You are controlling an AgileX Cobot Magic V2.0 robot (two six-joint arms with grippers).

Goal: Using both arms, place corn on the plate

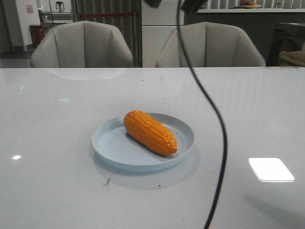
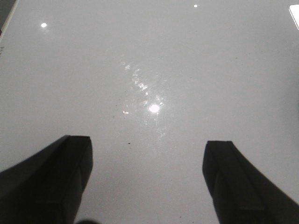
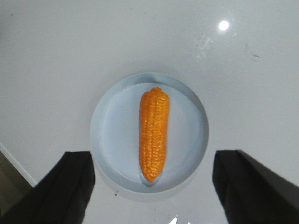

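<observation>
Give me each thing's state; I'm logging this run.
corn: lying on its side inside the plate, not held
plate: flat on the table, holding the corn
left pincer: open, over bare table
right pincer: open, above the plate, holding nothing

The left gripper (image 2: 147, 179) hangs with its two dark fingers (image 2: 51, 182) spread wide apart, nothing between them. The right gripper (image 3: 154, 186) is likewise parted wide, its fingers (image 3: 252, 186) empty and pointing downward. In the front view neither gripper can be seen clearly.
</observation>
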